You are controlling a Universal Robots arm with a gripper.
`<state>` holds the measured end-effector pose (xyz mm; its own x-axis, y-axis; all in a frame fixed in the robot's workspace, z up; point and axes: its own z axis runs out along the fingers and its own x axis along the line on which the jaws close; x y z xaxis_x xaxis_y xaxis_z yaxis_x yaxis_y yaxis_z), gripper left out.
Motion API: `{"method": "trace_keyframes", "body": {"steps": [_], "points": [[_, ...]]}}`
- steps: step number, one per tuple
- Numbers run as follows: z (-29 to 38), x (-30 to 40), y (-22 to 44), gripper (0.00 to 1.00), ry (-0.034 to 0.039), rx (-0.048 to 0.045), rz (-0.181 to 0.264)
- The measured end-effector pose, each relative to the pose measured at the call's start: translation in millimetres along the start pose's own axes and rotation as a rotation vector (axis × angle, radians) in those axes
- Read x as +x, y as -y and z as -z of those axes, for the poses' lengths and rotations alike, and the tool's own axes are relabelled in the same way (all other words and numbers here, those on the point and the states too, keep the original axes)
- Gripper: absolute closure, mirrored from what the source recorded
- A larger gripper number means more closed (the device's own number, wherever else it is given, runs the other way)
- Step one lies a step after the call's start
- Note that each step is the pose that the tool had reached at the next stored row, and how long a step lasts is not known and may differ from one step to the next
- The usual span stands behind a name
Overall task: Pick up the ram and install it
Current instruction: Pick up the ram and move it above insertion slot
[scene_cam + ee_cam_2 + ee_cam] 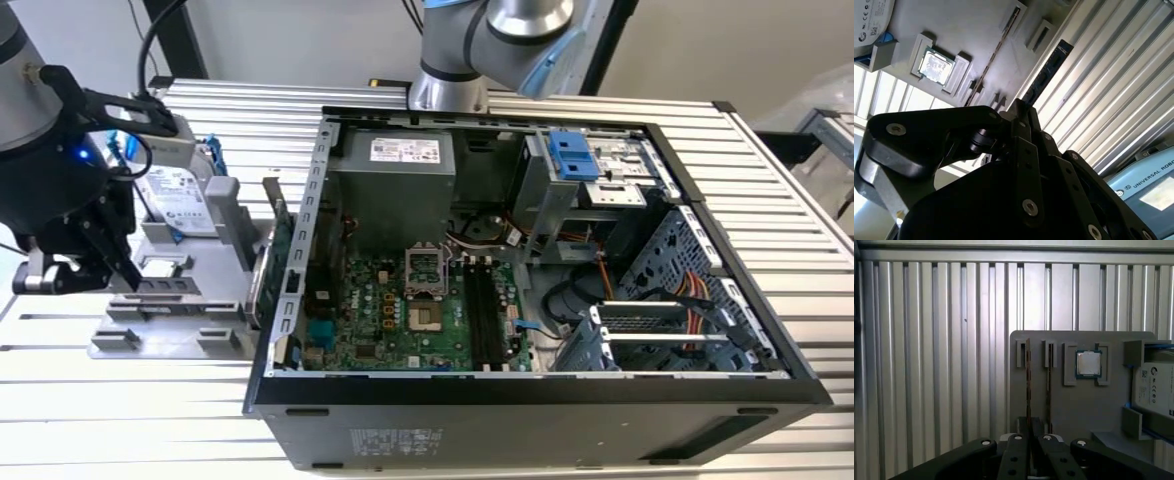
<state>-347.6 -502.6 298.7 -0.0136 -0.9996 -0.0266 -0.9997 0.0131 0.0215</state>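
My gripper [130, 280] is positioned over the grey fixture plate [174, 335], which lies on the ribbed aluminium table [134, 400] at the exterior view's left, just beside the open computer case [534, 400]. In both wrist views my jaws are drawn narrow and closed on the ram [1028, 385], a thin stick standing on its long edge. It runs out from between my fingertips [1024, 437] toward an end bracket of the fixture plate [1069, 405]. In the second wrist view the ram [1046, 75] presents its dark flat face and extends straight out from my gripper [1021, 107]. The stick is raised clear of its bracket. The ram has left empty the position along the plate's near edge, next to bare table [929, 365]. A second ram stick [1049, 385] stands parallel just beside it, on the far side, apart from my gripper [1029, 432]; it appears as a thin edge-on line [996, 52] in the second wrist view. Beyond it the square silver processor chip [1088, 363] sits in its own recess, and farther still the hard drive [1154, 385] rests in its blue-edged holder. Inside the case, the green motherboard [387, 310] lies flat, with long black slots [483, 315] running near to far.
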Motion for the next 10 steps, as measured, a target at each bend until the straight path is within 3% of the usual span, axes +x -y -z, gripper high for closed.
{"method": "trace_keyframes", "body": {"steps": [10], "points": [[9.9, -0.3, -0.2, 1.0, 0.0001, 0.0001, 0.0]]}}
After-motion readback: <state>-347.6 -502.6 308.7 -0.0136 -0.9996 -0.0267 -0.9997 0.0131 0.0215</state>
